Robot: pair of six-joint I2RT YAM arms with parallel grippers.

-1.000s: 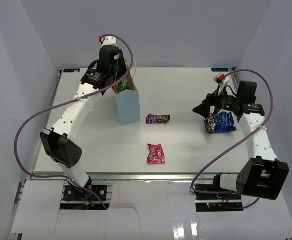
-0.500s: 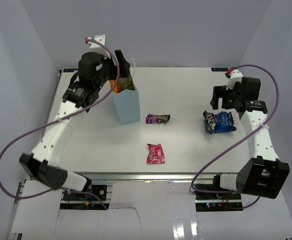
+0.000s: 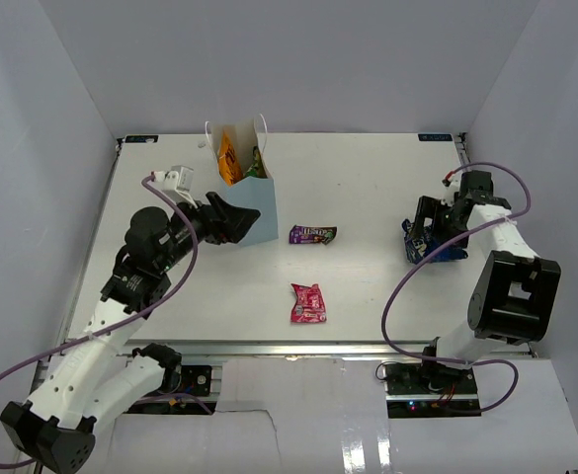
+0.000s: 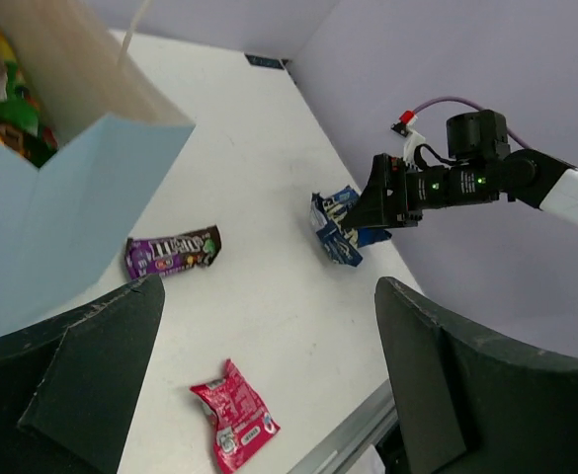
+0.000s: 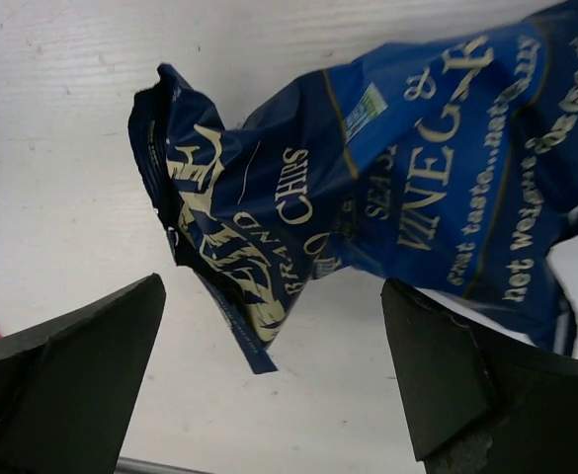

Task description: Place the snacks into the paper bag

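The pale-blue paper bag [image 3: 257,202] stands upright at the back left with orange and green packets [image 3: 233,158] inside; it fills the left of the left wrist view [image 4: 61,207]. A purple packet [image 3: 312,234] [image 4: 170,254] and a pink-red packet [image 3: 307,303] [image 4: 234,417] lie flat mid-table. A dark blue chip bag [image 3: 449,252] [image 5: 368,217] [image 4: 338,227] lies at the right. My left gripper [image 3: 241,219] [image 4: 269,395] is open and empty, just in front of the paper bag. My right gripper [image 3: 425,229] [image 5: 279,385] is open, low over the blue bag's near edge.
White walls close in the table at the back and both sides. A metal rail [image 3: 298,348] runs along the near edge. Purple cables [image 3: 407,296] loop off both arms.
My left arm has drawn back from above the paper bag's mouth to its front side. My right gripper has dropped onto the dark blue bag.
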